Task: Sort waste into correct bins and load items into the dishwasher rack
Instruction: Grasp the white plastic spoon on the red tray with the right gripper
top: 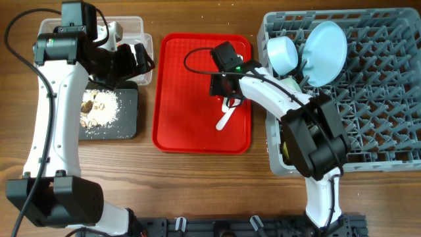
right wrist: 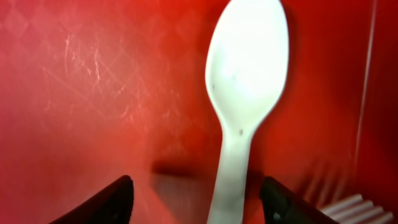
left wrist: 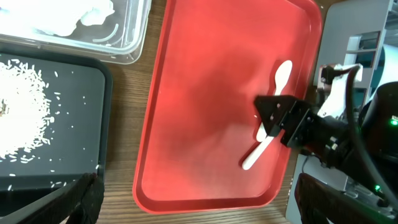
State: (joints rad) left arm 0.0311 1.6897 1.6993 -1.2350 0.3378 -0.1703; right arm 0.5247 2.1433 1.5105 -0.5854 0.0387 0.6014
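White plastic spoon (right wrist: 245, 81) lies flat on the red tray (top: 174, 85), toward its right side, with the bowl end pointing at the tray's far edge and the handle running back toward the robot. The right gripper (right wrist: 200, 199) hangs low over it with its jaws apart and empty. The right wrist view shows the handle passing between the two fingertips, nearer the right-hand one.

The step in hand looks like picking up this spoon for the dishwasher rack (top: 388, 131) on the tabletop just right of the tray. To do it well:

- Nudge sideways so the handle sits centred between the fingertips.
- Descend until the tips almost brush the tray, since the handle is thin and lies flush.
- Close gently across the handle's width. A hard pinch on the slick tray could squirt the spoon away.
- Lift straight up before swinging right over the rack's rim.

The left gripper (top: 137, 60) hovers open and empty over the clear tub (top: 135, 26), well clear.
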